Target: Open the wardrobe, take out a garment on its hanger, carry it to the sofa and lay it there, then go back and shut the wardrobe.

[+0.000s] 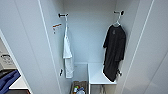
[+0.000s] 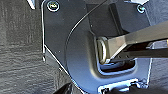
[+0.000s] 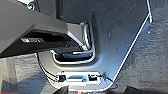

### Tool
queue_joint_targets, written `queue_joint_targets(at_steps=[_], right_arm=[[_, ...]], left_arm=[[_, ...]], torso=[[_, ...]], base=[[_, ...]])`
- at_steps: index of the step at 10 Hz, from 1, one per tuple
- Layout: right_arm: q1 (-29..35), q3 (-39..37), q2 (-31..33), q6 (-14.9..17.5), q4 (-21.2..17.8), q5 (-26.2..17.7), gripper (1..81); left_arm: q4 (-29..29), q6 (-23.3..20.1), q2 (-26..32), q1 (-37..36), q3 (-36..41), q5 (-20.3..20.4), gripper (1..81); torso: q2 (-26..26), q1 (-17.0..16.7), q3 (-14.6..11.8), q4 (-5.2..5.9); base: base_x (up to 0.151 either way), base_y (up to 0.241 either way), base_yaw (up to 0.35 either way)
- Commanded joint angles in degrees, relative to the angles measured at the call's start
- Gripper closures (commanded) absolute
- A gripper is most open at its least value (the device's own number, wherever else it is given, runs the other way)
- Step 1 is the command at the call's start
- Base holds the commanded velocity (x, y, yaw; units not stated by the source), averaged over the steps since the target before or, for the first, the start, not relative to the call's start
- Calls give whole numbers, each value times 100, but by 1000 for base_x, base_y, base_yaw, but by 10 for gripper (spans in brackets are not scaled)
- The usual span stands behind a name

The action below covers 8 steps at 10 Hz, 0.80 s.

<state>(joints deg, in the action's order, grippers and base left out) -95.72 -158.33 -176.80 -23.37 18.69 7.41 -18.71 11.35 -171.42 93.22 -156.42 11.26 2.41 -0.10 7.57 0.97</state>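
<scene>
Head view: wardrobe (image 1: 30, 45) open, garment (image 1: 114, 52) on hanger (image 1: 117, 23) at a peg; pincer state untellable.

open wardrobe (image 1: 87, 32): black garment (image 1: 115, 51) on hanger (image 1: 117, 21), apparently a white shirt (image 1: 67, 53) opposite.

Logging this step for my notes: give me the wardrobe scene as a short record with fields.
wardrobe: doors open, white inside
garment: black T-shirt, hanging inside on the right
hanger: white, hooked on the right peg
white shirt: hanging from the left peg
shelf: white, low, under the garment
</scene>
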Motion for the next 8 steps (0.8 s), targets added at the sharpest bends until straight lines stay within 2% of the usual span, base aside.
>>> queue_joint_targets(at_steps=[1,8], right_arm=[[215,75,-24,25,65,-275,10],[311,75,-24,43,74,-284,10]], left_arm=[[-71,-28,46,-177,-20,-283,10],[-62,-28,46,-177,-12,-283,10]], torso=[[0,10,0,0],[0,10,-2,0]], base=[[112,0,0],[126,0,0]])
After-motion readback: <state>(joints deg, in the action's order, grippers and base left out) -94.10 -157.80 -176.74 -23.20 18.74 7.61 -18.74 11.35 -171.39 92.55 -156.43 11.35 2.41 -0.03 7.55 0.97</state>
